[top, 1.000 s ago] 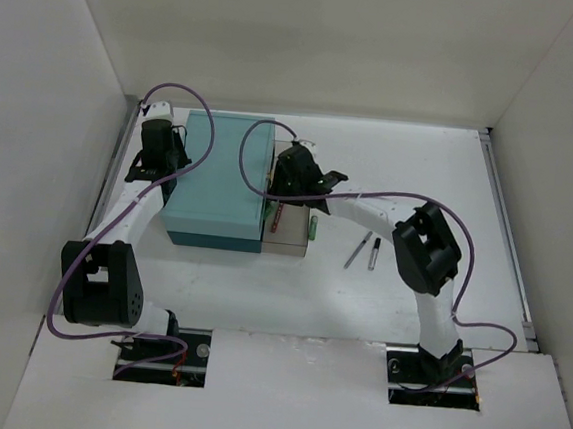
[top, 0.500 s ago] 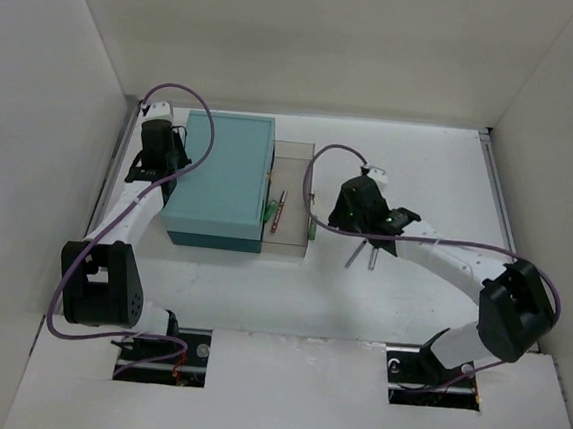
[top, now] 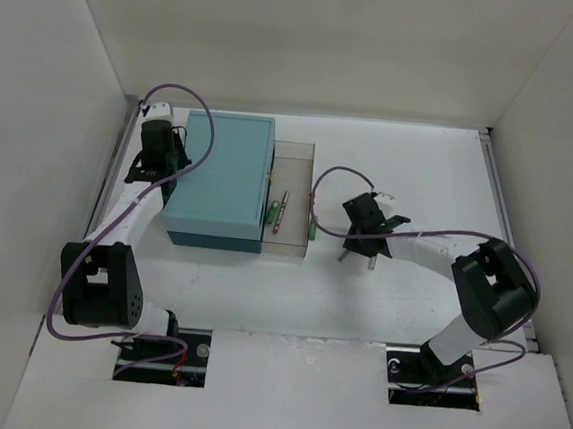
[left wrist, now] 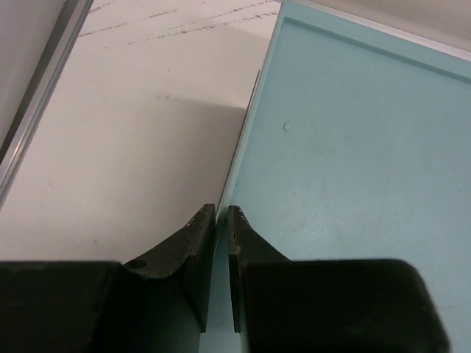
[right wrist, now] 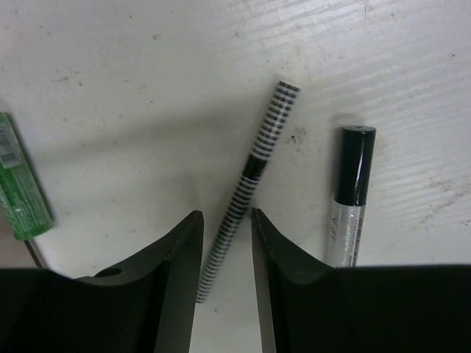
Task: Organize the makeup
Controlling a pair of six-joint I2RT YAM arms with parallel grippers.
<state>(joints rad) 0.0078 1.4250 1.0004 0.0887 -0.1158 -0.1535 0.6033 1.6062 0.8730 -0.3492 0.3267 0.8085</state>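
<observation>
On the white table lies a black-and-white striped pencil point(right wrist: 250, 184), with my right gripper point(right wrist: 225, 215) low over it. Its jaws are open, one on each side of the pencil's lower half, with a gap on both sides. A silver pen with a black cap point(right wrist: 352, 191) lies just to the right, and a green tube point(right wrist: 18, 187) at the left. From above, the right gripper point(top: 361, 243) hides most of both pencils. A red pencil point(top: 281, 211) and a green tube point(top: 272, 211) lie in the clear drawer point(top: 305, 176). My left gripper point(left wrist: 221, 209) is closed on the teal box's left edge.
The large teal box point(top: 220, 174) stands at the back left, its clear drawer pulled out to the right. A second green tube point(top: 312, 227) lies just outside the drawer's right wall. White walls enclose the table on three sides, and a metal rail point(left wrist: 37, 95) runs along the left.
My right arm swung from over the drawer out to the right and came down over the striped pencil, its jaws narrowing. The left arm has not moved.
</observation>
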